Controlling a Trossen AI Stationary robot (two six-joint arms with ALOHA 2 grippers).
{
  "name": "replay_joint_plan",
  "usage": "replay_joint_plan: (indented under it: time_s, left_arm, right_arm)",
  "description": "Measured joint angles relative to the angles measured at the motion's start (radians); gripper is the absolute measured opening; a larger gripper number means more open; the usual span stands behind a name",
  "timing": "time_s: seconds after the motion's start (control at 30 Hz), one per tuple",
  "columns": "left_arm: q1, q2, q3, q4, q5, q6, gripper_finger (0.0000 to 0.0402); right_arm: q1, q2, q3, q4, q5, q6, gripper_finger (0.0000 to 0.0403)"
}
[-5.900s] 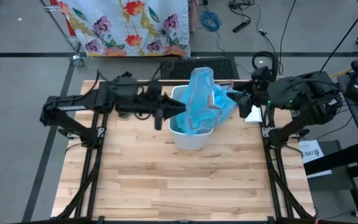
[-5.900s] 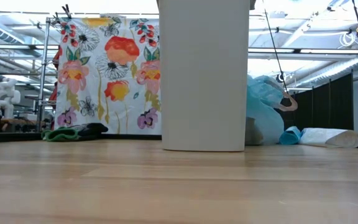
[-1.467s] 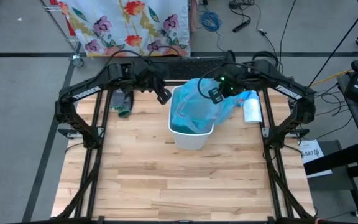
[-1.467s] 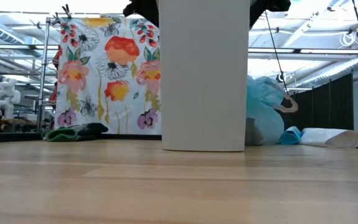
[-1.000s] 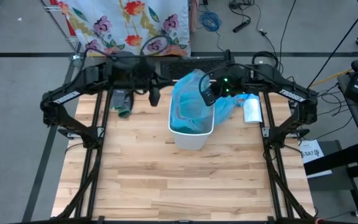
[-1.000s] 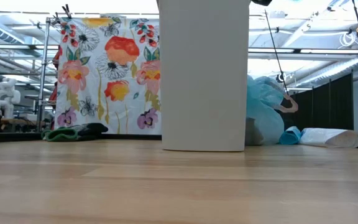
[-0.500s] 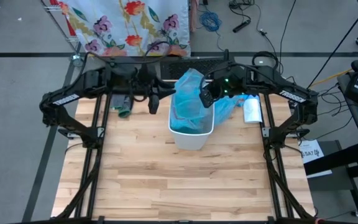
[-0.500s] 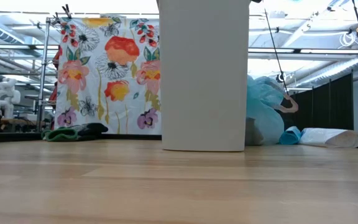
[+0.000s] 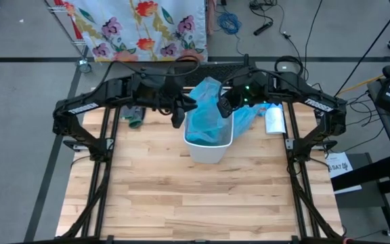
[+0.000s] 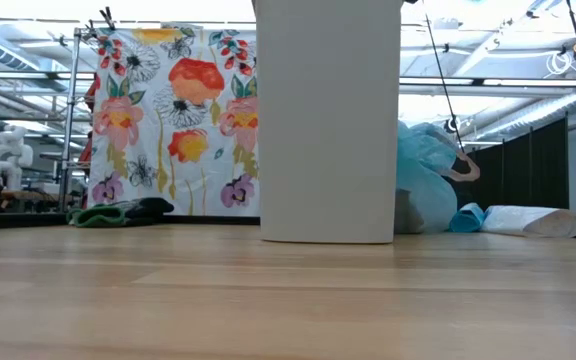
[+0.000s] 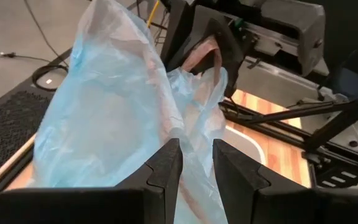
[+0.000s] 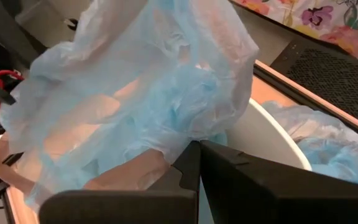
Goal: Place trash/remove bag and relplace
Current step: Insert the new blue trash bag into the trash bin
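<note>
**Both grippers at the bag over the bin**

The left gripper (image 11: 196, 163) has its fingers slightly apart, with bag (image 11: 110, 118) film between them, above the bin's (image 9: 207, 148) left rim. The right gripper (image 9: 223, 107) is clamped on the bag above the bin's far rim. No trash can be made out inside.

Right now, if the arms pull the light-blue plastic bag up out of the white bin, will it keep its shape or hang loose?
The light-blue bag will probably hang loose: its film is thin, see-through and creased in both wrist views. It looks light, so it may sway. It may slip, since the left gripper has it only between parted jaws, while the right gripper pinches a fold above the white bin.
</note>
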Motion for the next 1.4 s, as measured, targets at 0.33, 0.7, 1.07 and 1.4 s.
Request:
replay_joint_plan:
  time_s: [0.33,0.7,1.07,1.4]
  left_arm:
    - [0.0,0.0,0.0,-0.041,-0.141,-0.009,0.0098]
    - [0.0,0.0,0.0,-0.083,-0.164,-0.014,0.009]
    - [0.0,0.017,0.001,-0.09,-0.189,0.037,0.0003]
    - [0.038,0.018,0.001,-0.165,-0.237,0.046,0.0001]
  right_arm:
    - [0.004,0.0,0.0,0.0,0.0,0.0,0.0]
    - [0.004,0.0,0.0,0.0,0.0,-0.004,0.0]
    - [0.004,0.0,0.0,0.0,-0.022,-0.008,0.0]
    - [0.001,0.0,0.0,-0.046,0.005,0.025,0.0]
